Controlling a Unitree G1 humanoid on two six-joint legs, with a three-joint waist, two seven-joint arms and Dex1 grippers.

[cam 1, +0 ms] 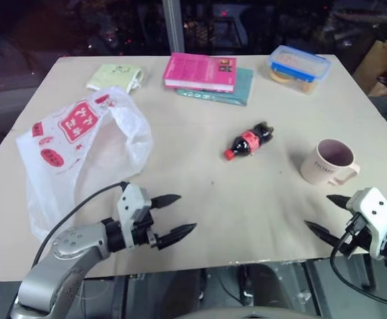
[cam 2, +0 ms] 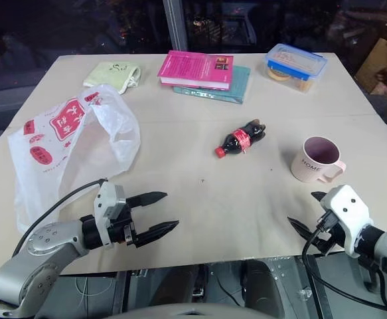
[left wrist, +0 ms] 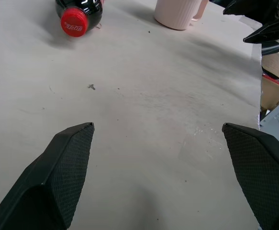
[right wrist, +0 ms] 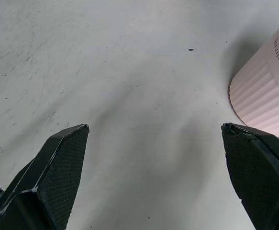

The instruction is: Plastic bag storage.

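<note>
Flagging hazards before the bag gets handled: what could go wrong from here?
1. The plastic bag lies loose and crumpled near the table's left edge; a pull could slide it off.
2. The left tool, open, may pinch only a thin layer and slip.
3. The right tool sits close to the mug and could knock it.

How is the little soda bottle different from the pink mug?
The soda bottle lies on its side, while the pink mug stands upright. The bottle is dark with a red cap and red label; the mug is pale pink with lettering. The bottle is capped shut, the mug open on top. The mug has a handle; the bottle has none. Both rest on the table, untouched by either pincer.
</note>
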